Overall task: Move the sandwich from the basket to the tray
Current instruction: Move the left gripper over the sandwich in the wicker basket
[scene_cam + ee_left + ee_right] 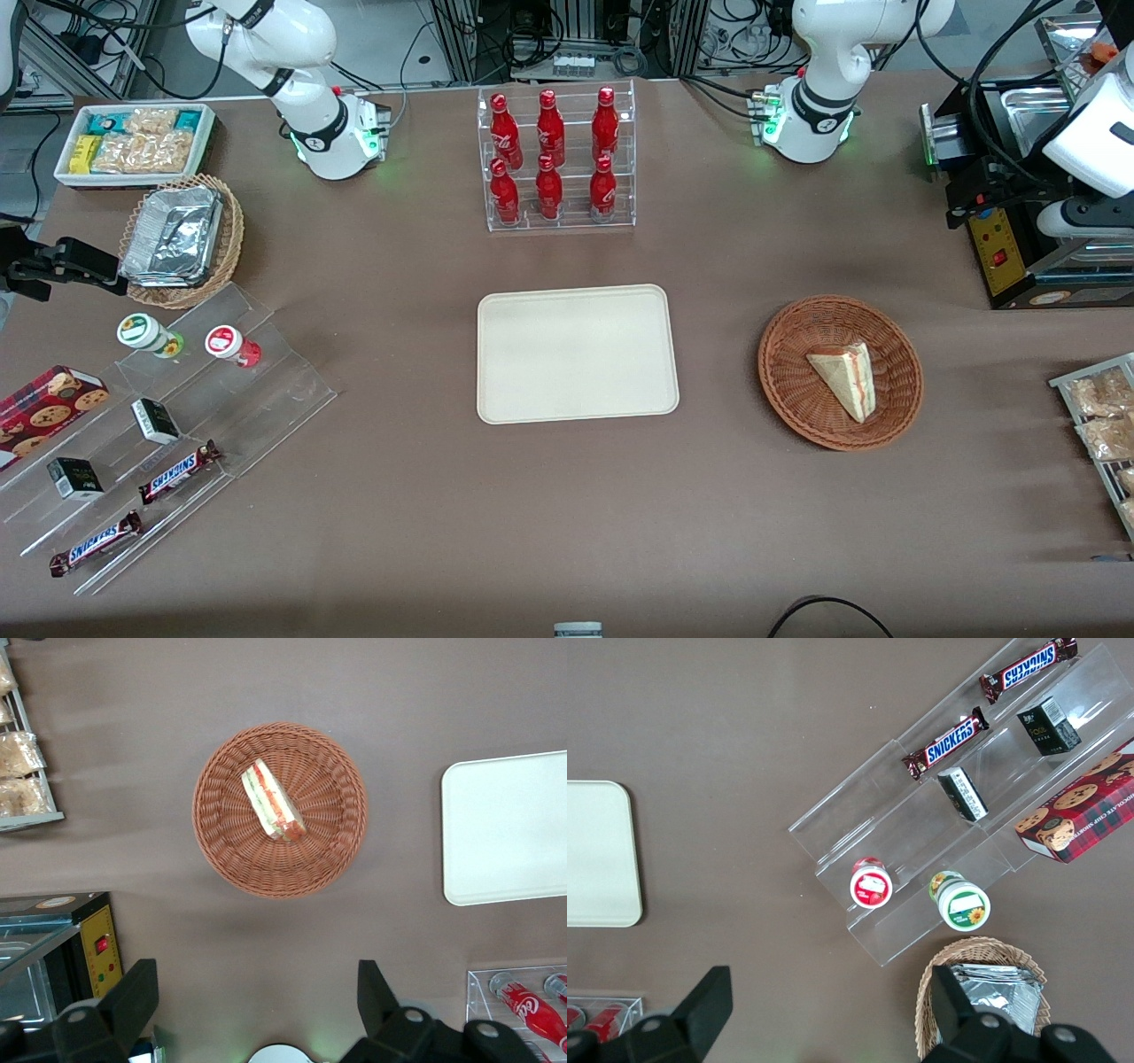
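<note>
Here, from the front, you have the sandwich (846, 377) lying in the basket (791, 394), which sits toward the working arm's end of the table, well apart from the tray (578, 353) at the table's middle. The wedge lies roughly at the basket's centre. Its long cut edge, with the orange-red and green layers, runs roughly toward and away from this camera, tilted a little, and the pale point aims toward the tray. The left arm's gripper itself does not show clearly in this view; only the arm's bulk hangs at the edge of the picture, high above the table.

From the left wrist camera, the gripper (257, 1005) hangs well above the table with its two fingers (133, 997) spread wide and nothing between them. The sandwich (273, 801) is not under the gap: it lies in the basket (341, 842), some way from the fingertips, so I judge you must travel across as well as down. Its long axis runs diagonally to the line joining the fingers, so you will likely want a wrist turn to close across the short width.

The right wrist camera shows only one end of the tray (598, 855), bare, and no sandwich.
</note>
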Tool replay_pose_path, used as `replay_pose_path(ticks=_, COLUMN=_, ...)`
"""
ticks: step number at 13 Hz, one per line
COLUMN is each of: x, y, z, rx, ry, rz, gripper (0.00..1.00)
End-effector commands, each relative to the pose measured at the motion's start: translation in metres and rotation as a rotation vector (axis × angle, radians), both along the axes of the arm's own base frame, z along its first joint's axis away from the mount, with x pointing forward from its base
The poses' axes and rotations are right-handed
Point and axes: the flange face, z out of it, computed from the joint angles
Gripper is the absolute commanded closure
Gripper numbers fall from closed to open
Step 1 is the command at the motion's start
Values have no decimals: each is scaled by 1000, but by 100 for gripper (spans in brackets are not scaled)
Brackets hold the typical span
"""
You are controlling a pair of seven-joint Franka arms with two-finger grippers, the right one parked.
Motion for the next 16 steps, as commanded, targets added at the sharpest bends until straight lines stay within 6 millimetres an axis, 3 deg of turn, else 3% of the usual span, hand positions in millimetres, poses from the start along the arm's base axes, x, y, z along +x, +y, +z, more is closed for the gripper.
replay_pose_path(ticks=1, x=2, y=-1, z=3, rx=-12, ry=-14, rz=-22, gripper=1)
replay_pose_path(ticks=4, x=14, y=3, z=-12, rx=-5, ry=-2, rz=-14, gripper=1)
replay_pose_path(ticks=9, x=34, y=4, z=-79, rx=-4, ry=-25, rz=2, gripper=1)
replay_pose_path(ticks=16, x=30, y=27, z=-213, rx=-5, ry=-71, rz=41, gripper=0)
